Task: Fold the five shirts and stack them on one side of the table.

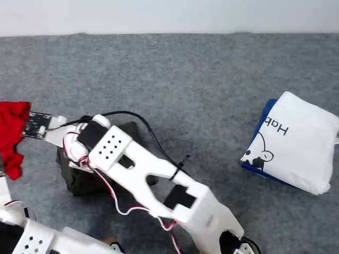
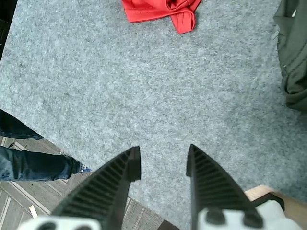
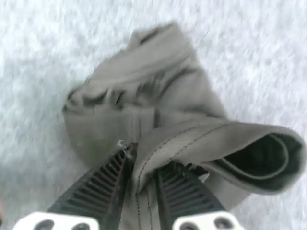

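grey felt-like table cover [image 1: 185,79] is seen in every view, with a white wall [image 1: 169,16] behind its far edge. four shirts are counted: one red shirt [image 1: 11,132], one olive shirt [image 1: 79,182], one white shirt [image 1: 299,145], one blue shirt [image 1: 266,117]. one stack is made up of two of them: the white shirt is folded and laid on top of the blue shirt, of which just a strip along one edge is exposed, at the side of the table well apart from the rest. the red shirt is left crumpled at the opposite edge. the olive shirt is bunched up near the red one but not touching it, and is largely covered in the high view by the right arm [image 1: 159,180], which is stretched diagonally across the table onto it. two arms are counted. the right gripper [image 3: 144,163] is clamped on a raised fold of the olive shirt, with the fabric pinched between nearly closed fingers. the left arm [image 1: 32,241] is parked at the near corner; the left gripper [image 2: 163,155] is held over bare cover near the table edge, fingers spread apart with nothing between them. wooden floor [image 2: 19,206] is visible past that edge.
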Controlling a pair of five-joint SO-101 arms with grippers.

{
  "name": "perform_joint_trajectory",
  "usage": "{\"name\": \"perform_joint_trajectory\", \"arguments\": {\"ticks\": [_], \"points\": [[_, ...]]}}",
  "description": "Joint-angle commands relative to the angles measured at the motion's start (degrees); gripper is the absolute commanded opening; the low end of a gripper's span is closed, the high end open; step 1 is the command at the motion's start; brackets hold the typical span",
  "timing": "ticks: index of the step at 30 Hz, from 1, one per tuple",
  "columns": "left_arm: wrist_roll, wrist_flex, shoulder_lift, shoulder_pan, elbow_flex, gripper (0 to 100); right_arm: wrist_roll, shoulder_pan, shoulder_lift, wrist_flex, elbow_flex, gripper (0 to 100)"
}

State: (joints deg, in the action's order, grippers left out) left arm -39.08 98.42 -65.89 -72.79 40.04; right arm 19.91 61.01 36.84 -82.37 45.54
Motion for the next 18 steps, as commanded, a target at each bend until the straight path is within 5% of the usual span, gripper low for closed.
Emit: {"name": "perform_joint_trajectory", "arguments": {"ticks": [1,4,11,18], "points": [[-0.4,0.7,-0.4,0.3,-1.7,16,-0.4,2.2,3.5,0.2,10.9,1.4],[-0.4,0.7,-0.4,0.2,-1.7,16,-0.4,3.8,7.6,0.2,15.9,3.2],[-0.4,0.7,-0.4,-0.1,-1.7,16,-8.6,4.2,10.5,-3.0,25.8,30.6],[-0.4,0.7,-0.4,-0.1,-1.7,16,-5.9,0.6,10.4,-16.5,35.4,18.8]]}}
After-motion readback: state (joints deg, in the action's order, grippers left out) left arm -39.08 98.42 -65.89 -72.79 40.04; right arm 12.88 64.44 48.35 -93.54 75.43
